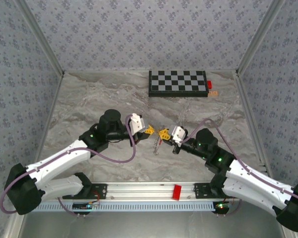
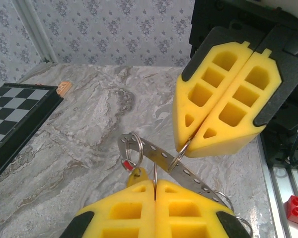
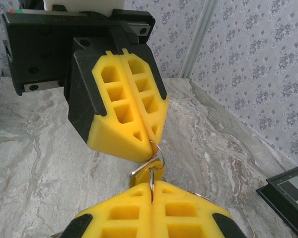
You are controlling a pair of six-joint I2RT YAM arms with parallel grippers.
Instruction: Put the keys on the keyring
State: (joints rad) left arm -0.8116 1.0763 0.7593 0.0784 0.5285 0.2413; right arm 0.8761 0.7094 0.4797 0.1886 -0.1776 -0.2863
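Keyring (image 2: 125, 162), grey with a red arc, hung mid-frame between both end effectors, joined to a perforated metal strip (image 2: 188, 173) that slanted toward lower right. Left end effector (image 2: 155, 182) and right end effector (image 2: 191, 144) were both fully closed, each pinching thin wire of the keyring bunch, tips almost touching. Whether any keys hung there was unclear. No writing was legible.

The left arm (image 1: 59, 163) and right arm (image 1: 248, 181) share white shells, black joints and looping purple cables (image 1: 120, 158) — their fingers (image 2: 203, 94) are yellow wedges with square and triangular cut-outs, backed in black.
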